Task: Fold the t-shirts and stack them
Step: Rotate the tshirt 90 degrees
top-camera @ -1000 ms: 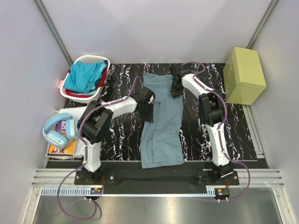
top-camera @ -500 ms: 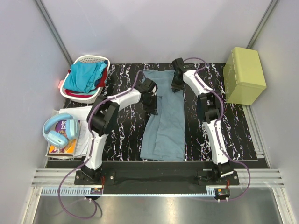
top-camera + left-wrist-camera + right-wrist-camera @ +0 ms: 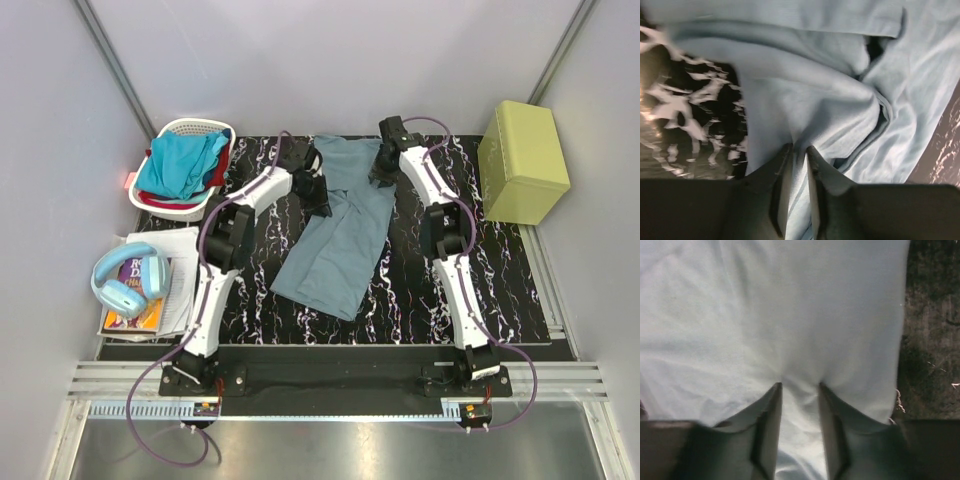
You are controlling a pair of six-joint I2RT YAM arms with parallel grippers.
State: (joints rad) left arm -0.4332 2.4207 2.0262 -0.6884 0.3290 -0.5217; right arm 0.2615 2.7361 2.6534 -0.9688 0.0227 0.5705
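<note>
1. Now, L gripper [image 3: 797, 156]: jaws narrow, letting go of a fold of the grey-blue t-shirt [image 3: 340, 250].
2. R gripper [image 3: 800, 390]: jaws a bit wider, open over same tee's far end.
3. Tee lies long & skewed on black marbled mat [image 3: 255, 275], btwn the arms.
4. Turquoise t-shirt [image 3: 180, 165] & red t-shirt [image 3: 217, 171] sit in white laundry basket [image 3: 195, 124], far left.

The only lettering in sight is on the purple cover of the book [image 3: 138, 318], which lies on loose papers [image 3: 182, 285] at the left edge of the worktop in the top view. It shows large pale capitals in stacked lines, and only their starts, seemingly "RO" and "DA", show past the blue headphones [image 3: 119, 297] resting on it. The rest is hidden or too small to read
</note>
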